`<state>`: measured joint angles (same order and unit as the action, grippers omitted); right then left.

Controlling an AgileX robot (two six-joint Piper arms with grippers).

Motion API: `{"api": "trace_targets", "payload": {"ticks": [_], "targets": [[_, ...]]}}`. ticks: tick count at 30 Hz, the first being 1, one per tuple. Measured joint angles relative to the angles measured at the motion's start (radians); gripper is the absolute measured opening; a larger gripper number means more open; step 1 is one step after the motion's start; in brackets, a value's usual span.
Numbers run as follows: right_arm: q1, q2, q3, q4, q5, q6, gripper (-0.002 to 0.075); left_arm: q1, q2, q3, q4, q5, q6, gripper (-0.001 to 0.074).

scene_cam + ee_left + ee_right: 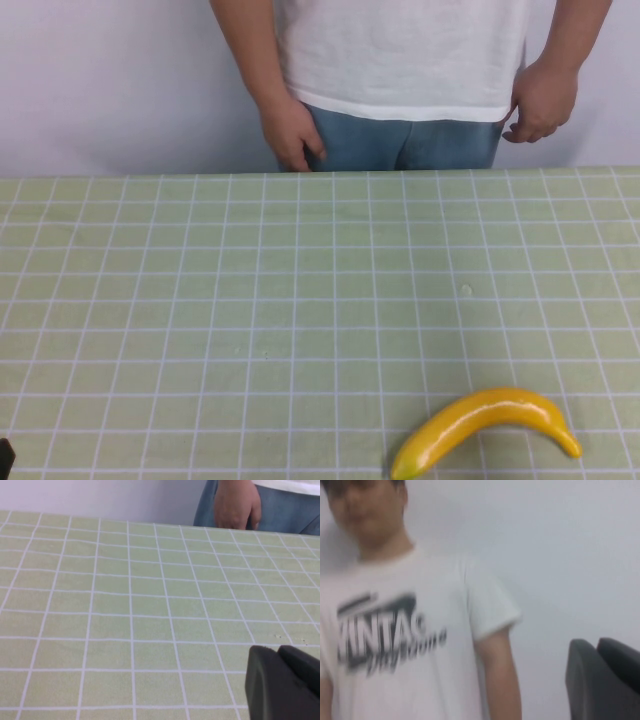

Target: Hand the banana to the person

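Note:
The banana [487,424], glossy yellow and curved, lies on the green checked tablecloth [300,300] near the front edge, right of centre. The person [400,70], in a white T-shirt and blue jeans, stands behind the far edge with both hands hanging down. The person also shows in the right wrist view [395,630], and one hand shows in the left wrist view [237,505]. My left gripper [277,650] is shut and empty, low over the cloth at the front left; only a dark tip [5,458] shows in the high view. My right gripper [596,642] is shut and empty, raised and facing the person. It is out of the high view.
The tablecloth covers the whole table. A plain white wall [100,80] stands behind the person. Nothing else lies on the table besides the banana.

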<state>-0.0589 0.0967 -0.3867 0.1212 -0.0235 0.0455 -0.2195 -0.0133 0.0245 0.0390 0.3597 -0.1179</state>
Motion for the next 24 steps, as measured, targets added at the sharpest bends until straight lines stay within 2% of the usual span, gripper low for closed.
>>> {"api": "trace_targets", "payload": {"ticks": [4, 7, 9, 12, 15, 18, 24], "targets": [[0.0, 0.21, -0.141, 0.0, 0.31, 0.0, -0.0007, 0.0, 0.0, 0.0, 0.0, 0.0, 0.0, 0.0003], [0.0, 0.353, -0.216, -0.008, 0.445, -0.057, -0.0007, 0.0, 0.0, 0.0, 0.0, 0.0, 0.0, 0.0003], [0.0, 0.416, -0.247, -0.032, 0.487, -0.145, -0.0007, 0.0, 0.0, 0.0, 0.0, 0.002, 0.0, 0.0003], [0.011, 0.491, -0.252, 0.008, 0.468, -0.16, -0.0007, 0.0, 0.0, 0.0, 0.0, 0.002, 0.0, 0.0003], [0.08, 0.555, -0.253, 0.002, 0.501, -0.222, -0.0007, 0.0, 0.0, 0.0, 0.0, 0.002, 0.0, 0.0003], [0.169, 0.635, -0.277, 0.002, 0.638, -0.378, -0.0007, 0.0, 0.0, 0.0, 0.0, 0.002, 0.0, 0.0003], [0.285, 0.885, -0.391, 0.007, 0.894, -0.342, -0.0007, 0.0, 0.0, 0.0, 0.0, 0.002, 0.0, 0.0003]]}}
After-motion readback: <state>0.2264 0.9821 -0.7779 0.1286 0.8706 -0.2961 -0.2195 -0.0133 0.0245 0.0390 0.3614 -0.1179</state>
